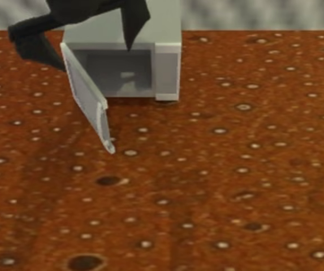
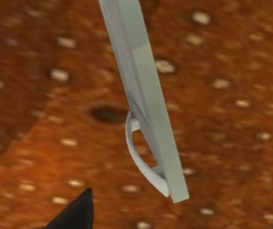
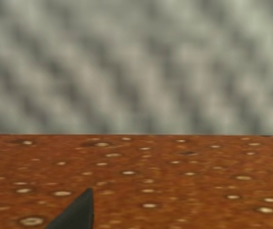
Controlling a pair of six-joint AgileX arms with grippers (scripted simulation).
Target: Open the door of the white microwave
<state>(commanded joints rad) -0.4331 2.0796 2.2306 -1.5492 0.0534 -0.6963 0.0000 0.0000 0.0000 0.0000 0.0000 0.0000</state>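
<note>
Top view. The white microwave (image 1: 150, 42) stands at the upper centre-left of the frame on the speckled brown surface (image 1: 235, 186). The door (image 1: 85, 93) is swung well out, slanting down and to the right from the oven's left side, with the grey cavity (image 1: 116, 70) exposed and the handle (image 1: 106, 127) at the door's free edge. The left arm (image 1: 65, 22) crosses the upper left of the frame, above and behind the oven; its jaws are spread wide here. The right arm does not appear.

Left wrist view. The door is seen edge-on, running from upper centre to lower right, the curved handle standing clear of it. One dark fingertip (image 2: 76, 214) shows at the lower left, apart from the handle; nothing is held, though the jaws' spread cannot be told in this view.

Right wrist view. Only bare surface, the grey wall (image 3: 136, 62) and one fingertip (image 3: 76, 212); the spread cannot be told.

Judgement: the opening step appears essentially complete; what remains is probably drawing the left arm clear without knocking the door.
</note>
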